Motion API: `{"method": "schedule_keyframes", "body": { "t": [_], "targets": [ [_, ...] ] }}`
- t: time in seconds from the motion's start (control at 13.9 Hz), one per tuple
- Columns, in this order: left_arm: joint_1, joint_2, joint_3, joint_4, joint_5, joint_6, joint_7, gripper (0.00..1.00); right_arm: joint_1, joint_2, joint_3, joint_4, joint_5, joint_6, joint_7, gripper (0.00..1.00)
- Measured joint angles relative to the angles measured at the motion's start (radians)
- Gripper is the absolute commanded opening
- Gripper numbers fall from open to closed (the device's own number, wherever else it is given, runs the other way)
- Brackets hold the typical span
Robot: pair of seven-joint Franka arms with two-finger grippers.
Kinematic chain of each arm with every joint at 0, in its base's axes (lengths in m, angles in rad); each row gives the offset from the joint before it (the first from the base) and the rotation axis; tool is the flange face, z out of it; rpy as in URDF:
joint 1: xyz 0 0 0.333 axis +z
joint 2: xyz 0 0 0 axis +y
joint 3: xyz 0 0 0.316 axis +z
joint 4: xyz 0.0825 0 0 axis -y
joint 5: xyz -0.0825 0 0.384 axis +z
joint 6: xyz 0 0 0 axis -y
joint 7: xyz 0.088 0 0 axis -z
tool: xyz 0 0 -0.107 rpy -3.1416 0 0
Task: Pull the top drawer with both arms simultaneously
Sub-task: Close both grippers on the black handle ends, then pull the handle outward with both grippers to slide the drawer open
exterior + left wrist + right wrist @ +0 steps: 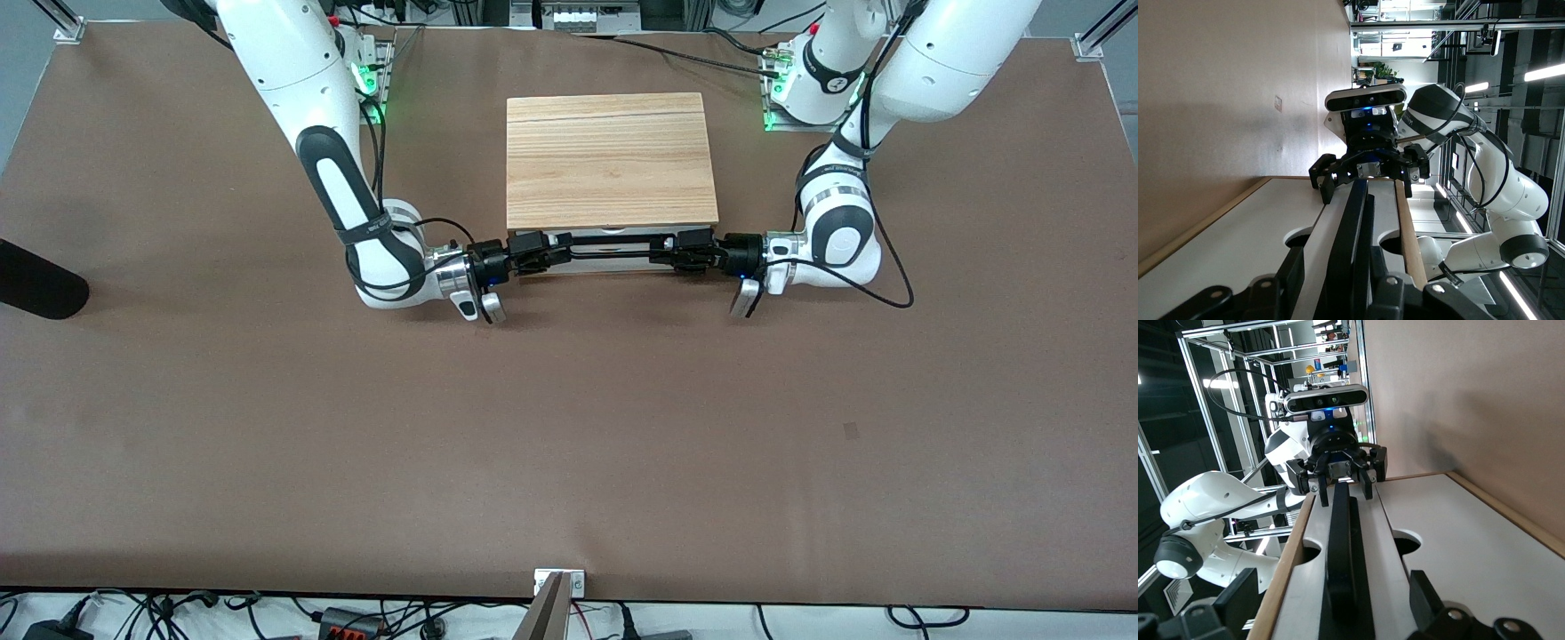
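Observation:
The top drawer (609, 263) shows its white front panel under the front edge of the light-wood cabinet top (610, 160). No tray shows. The long black bar handle (613, 241) crosses the panel. My right gripper (544, 250) is at the handle's end toward the right arm, open, with its fingers wide on either side of the bar (1341, 547). My left gripper (683, 250) is at the handle's other end, open but narrower, astride the bar (1355, 227). Each wrist view shows the other gripper farther along the handle.
A black object (36, 280) lies at the table's edge toward the right arm's end. Cables loop from both wrists back up along the arms. A post (553, 604) stands at the table edge nearest the front camera.

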Motion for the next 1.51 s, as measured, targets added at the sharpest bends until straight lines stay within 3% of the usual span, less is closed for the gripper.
{"method": "schedule_keyframes", "body": {
  "t": [0.07,0.22,0.36,0.43,0.5,0.93,1.51],
  "targets": [
    [0.0,0.0,0.0,-0.003,0.0,0.0,0.0,0.16,0.005,0.0,0.0,0.002,0.002,0.007,-0.009,0.95],
    [0.0,0.0,0.0,-0.004,0.0,-0.005,0.0,0.04,0.014,0.0,0.0,0.008,0.002,0.016,-0.019,0.76],
    [0.001,-0.001,0.0,-0.004,0.0,-0.013,0.004,0.02,0.016,-0.001,-0.001,0.009,0.001,0.018,-0.028,0.59],
    [0.001,-0.001,0.0,-0.004,0.0,-0.013,0.004,0.02,0.016,-0.001,-0.001,0.01,0.001,0.018,-0.031,0.48],
    [0.001,-0.001,0.0,-0.004,0.0,-0.013,0.004,0.01,0.016,-0.001,-0.001,0.01,0.001,0.018,-0.036,0.2],
    [0.001,-0.001,0.0,0.0,0.0,-0.011,-0.014,0.01,0.023,-0.001,-0.001,0.017,0.002,0.051,-0.074,0.0],
    [0.002,0.025,0.008,0.07,0.01,0.004,-0.043,0.01,0.021,0.021,-0.006,0.079,0.009,0.092,-0.074,0.0]
  ]
}}
